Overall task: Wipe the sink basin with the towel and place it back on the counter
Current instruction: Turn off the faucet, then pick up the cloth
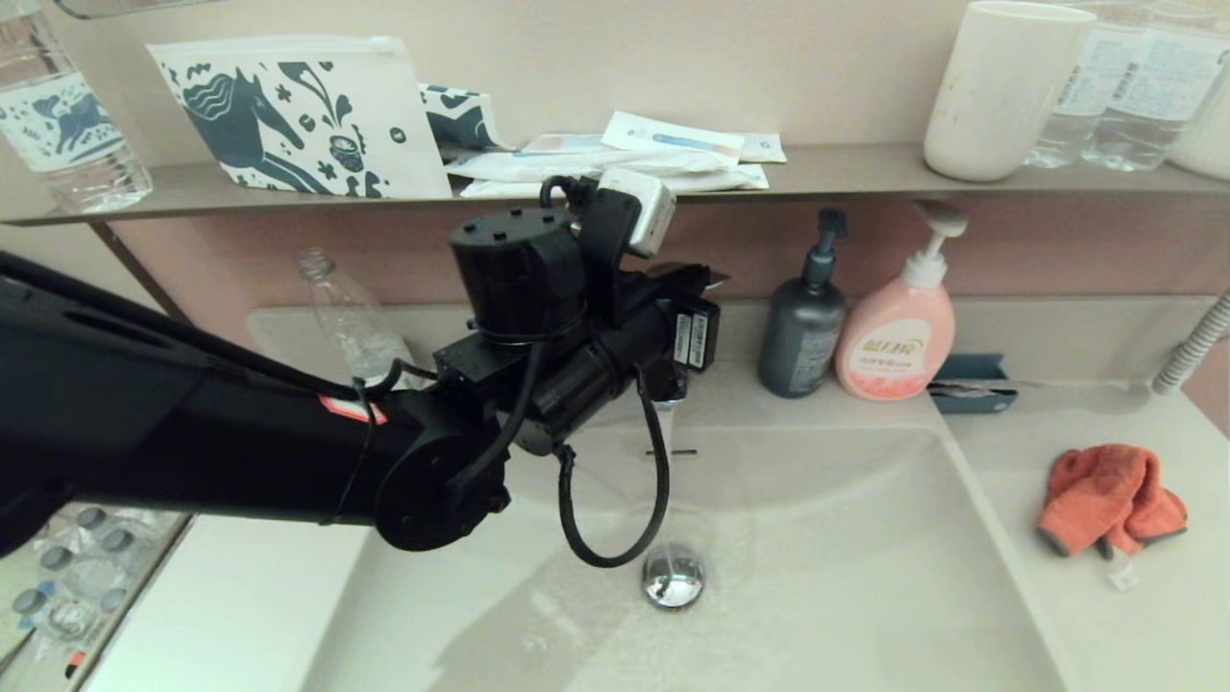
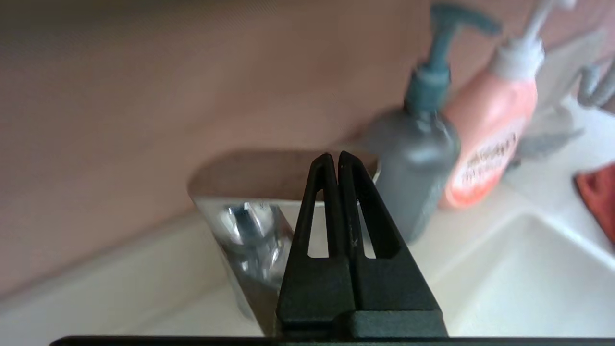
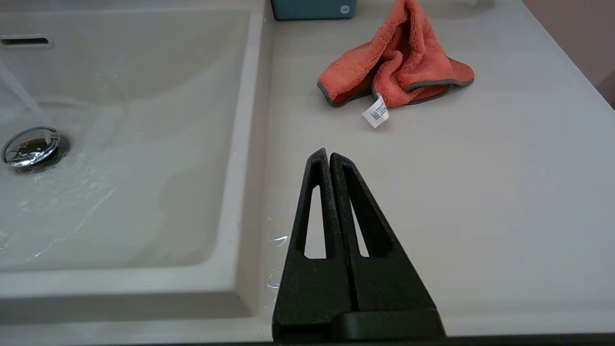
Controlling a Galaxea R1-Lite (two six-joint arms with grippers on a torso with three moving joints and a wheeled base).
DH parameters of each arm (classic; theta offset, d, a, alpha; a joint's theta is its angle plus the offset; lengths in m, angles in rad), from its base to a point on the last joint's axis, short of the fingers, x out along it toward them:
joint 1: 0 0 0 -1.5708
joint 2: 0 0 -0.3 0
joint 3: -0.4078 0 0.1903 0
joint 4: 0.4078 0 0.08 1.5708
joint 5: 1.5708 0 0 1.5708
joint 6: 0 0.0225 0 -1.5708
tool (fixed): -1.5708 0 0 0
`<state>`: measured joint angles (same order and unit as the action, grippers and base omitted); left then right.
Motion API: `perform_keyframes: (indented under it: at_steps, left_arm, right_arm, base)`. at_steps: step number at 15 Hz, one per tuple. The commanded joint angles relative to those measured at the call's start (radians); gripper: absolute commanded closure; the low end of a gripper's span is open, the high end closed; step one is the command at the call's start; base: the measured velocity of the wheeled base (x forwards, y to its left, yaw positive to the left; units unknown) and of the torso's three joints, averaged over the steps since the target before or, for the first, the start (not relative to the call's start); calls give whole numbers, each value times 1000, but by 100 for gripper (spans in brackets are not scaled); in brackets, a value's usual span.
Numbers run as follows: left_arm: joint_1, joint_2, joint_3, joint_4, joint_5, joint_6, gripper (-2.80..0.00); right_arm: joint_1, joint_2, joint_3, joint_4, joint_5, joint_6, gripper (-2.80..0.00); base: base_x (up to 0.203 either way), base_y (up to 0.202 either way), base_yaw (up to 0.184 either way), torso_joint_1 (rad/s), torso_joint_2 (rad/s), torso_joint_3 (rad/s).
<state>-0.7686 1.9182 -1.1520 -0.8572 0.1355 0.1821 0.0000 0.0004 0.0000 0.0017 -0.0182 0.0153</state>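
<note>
**At the washbasin: stock of worktop and shelf, nearest first**

Nearest the robot, the right hand (image 3: 329, 156) sits low over the worktop (image 3: 480, 192) beside the basin rim, fingers pressed together and empty.

Sink basin (image 1: 846, 538): off-white, water running over its floor onto the chrome drain plug (image 1: 674, 577); overflow slot (image 1: 671, 452) on the back wall.

Towel (image 1: 1105, 498): orange-red, grey-edged, crumpled on the worktop right of the basin, white tag (image 3: 375, 113) towards the robot; apart from both hands.

Left hand (image 2: 335, 157): reaching across the basin from the left, fingers closed on nothing, tips at the top of the chrome tap (image 2: 250, 226).

Back ledge: clear plastic bottle (image 1: 351, 317), grey pump bottle (image 1: 802, 332) just beside pink pump bottle (image 1: 898, 336), blue tray (image 1: 971, 384).

Wall shelf (image 1: 846, 173): water bottle (image 1: 67, 125), printed pouch (image 1: 298, 115), sachets (image 1: 625, 159), white cup (image 1: 999, 86), further bottles (image 1: 1134, 77).
</note>
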Motion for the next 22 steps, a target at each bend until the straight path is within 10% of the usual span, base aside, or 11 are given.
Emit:
perform_keyframes:
  at_steps: [1, 11, 22]
  left_arm:
    - [-12, -17, 40, -6, 2, 6, 0]
    - [-46, -160, 147, 19, 18, 59, 0]
    - [48, -708, 663, 78, 46, 64, 0]
  right_arm:
    - [0, 0, 0, 0, 0, 0, 0]
    - [0, 0, 0, 0, 0, 0, 0]
    - [0, 0, 0, 0, 0, 0, 0]
  base:
    - [0, 0, 0, 0, 0, 0]
    - [0, 0, 0, 0, 0, 0]
    - [0, 0, 0, 0, 0, 0]
